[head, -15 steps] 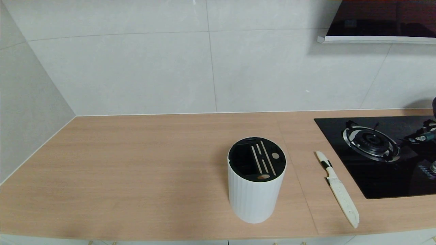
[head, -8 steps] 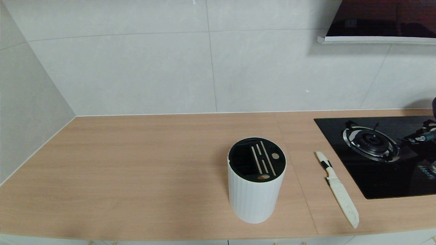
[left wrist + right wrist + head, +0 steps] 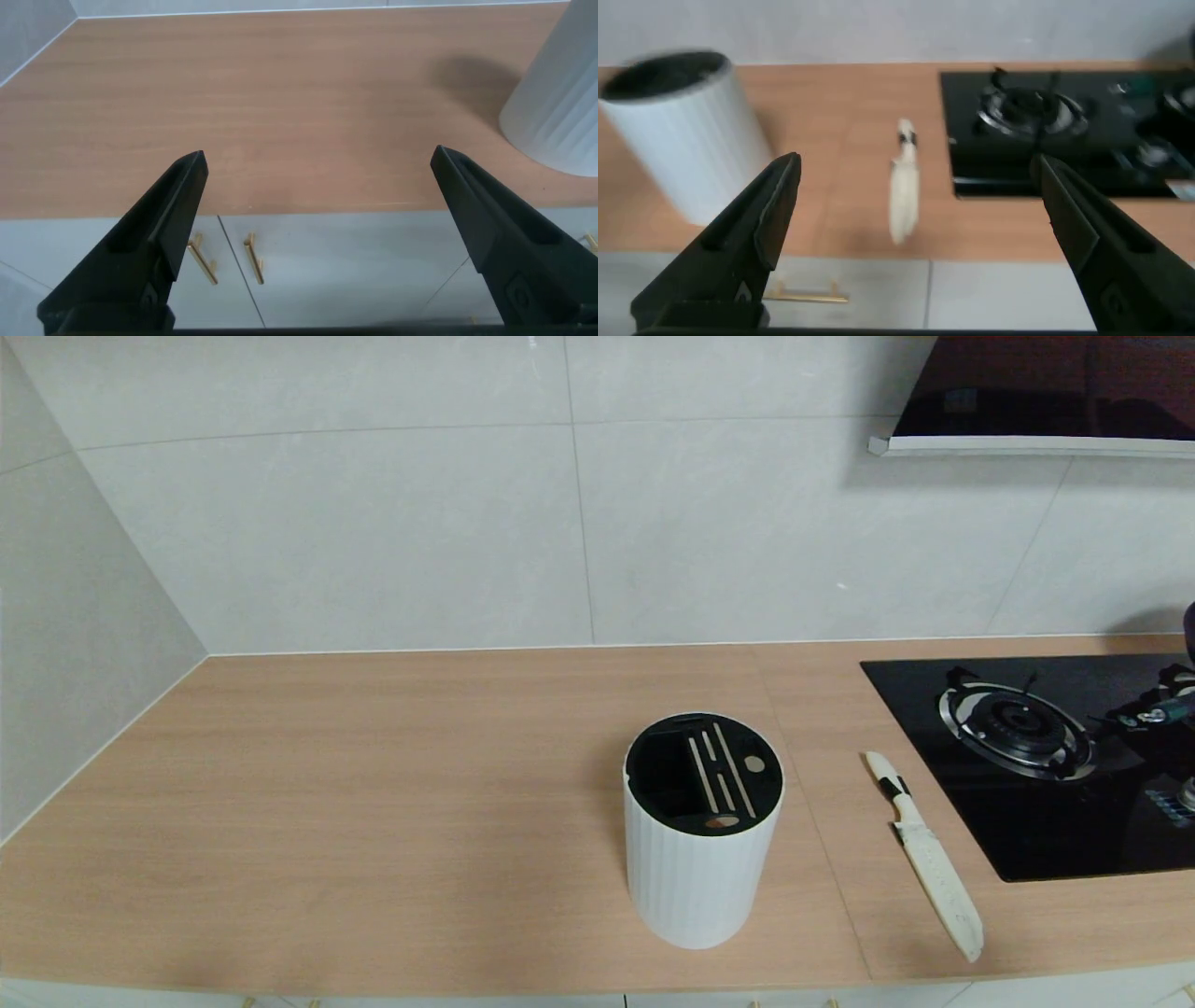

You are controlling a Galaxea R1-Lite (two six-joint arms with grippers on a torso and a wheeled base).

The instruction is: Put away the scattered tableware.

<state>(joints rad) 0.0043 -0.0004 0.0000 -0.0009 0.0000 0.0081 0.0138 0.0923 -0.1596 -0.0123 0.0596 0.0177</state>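
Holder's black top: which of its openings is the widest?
The rectangular compartment on the left side of the holder top; the rest are narrow slits and two small round holes.

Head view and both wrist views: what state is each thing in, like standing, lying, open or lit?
knife holder: upright on the counter, nothing sticking out of its top slots.
knife: lying flat between holder and hob, handle toward the wall, not held.
hob: no flame, no pot on the near burner.
left gripper: jaws open, empty.
right gripper: jaws open, empty.
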